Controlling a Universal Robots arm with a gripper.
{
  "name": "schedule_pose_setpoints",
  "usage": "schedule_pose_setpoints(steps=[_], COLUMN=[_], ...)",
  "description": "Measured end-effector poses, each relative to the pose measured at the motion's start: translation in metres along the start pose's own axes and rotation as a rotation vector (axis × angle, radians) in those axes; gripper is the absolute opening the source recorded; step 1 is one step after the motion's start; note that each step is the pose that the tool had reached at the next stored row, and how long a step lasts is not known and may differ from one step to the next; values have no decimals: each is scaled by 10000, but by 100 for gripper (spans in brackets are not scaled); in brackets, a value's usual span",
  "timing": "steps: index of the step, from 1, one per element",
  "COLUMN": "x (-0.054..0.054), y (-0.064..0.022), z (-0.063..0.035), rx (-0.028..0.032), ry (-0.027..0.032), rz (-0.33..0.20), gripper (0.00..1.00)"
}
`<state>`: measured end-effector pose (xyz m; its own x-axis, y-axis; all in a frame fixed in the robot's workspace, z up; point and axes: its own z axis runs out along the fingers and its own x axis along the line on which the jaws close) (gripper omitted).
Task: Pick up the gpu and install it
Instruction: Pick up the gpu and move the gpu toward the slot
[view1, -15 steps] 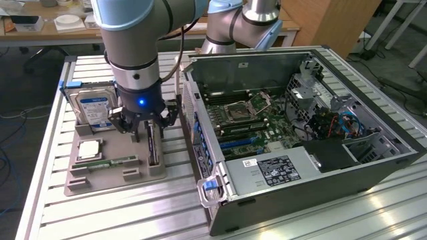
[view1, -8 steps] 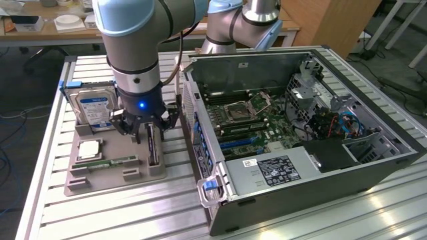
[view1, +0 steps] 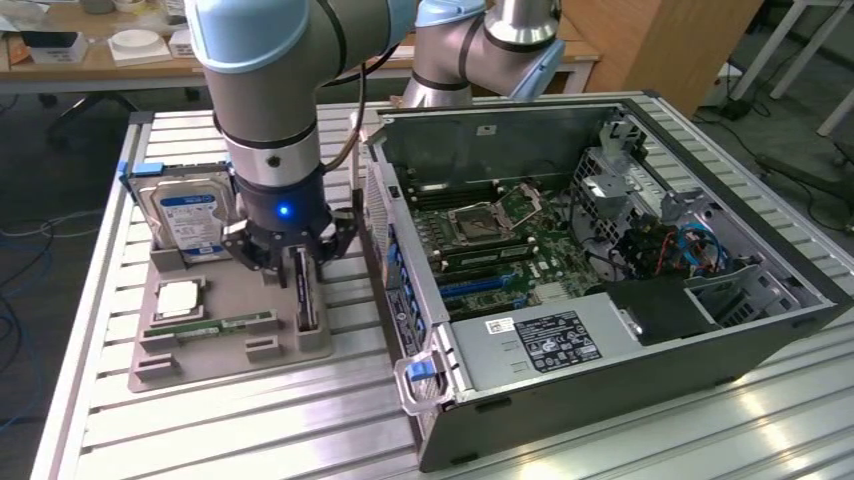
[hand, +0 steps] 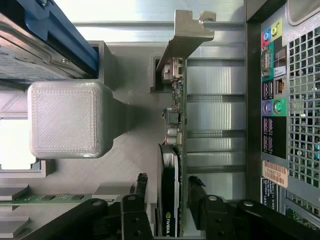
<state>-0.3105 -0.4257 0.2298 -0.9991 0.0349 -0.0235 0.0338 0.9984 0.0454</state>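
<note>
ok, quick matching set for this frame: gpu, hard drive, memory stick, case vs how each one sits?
1 gpu
2 hard drive
3 memory stick
4 case

A on long edge in tray holders
B side open, board showing
C on edge, gripper straddling it
D standing, blue-white label

Pairs: 1-C, 2-D, 3-A, 4-B
</note>
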Motion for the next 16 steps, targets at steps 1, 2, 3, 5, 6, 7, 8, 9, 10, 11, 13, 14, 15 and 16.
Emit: schedule_pose_setpoints(steps=[1, 2, 3, 5, 6, 7, 8, 9, 10, 11, 13, 14, 15, 16], x=[0, 0, 0, 0, 0, 0, 0, 0, 0, 0, 0, 0, 0, 0], y=[0, 0, 0, 0, 0, 0, 0, 0, 0, 0, 0, 0, 0, 0], z=[1, 1, 1, 1, 2, 2, 2, 2, 2, 2, 2, 2, 2, 2], rx=[-1, -1, 0, 0, 0, -1, 0, 0, 0, 0, -1, 0, 0, 0], ry=[-1, 0, 0, 0, 0, -1, -1, 1, 0, 0, 0, 0, 0, 0], rz=[0, 0, 0, 0, 0, 0, 0, 0, -1, -1, -1, 0, 0, 0], gripper=[45, 45, 38, 38, 38, 37, 37, 31, 31, 26, 26, 26, 26, 26])
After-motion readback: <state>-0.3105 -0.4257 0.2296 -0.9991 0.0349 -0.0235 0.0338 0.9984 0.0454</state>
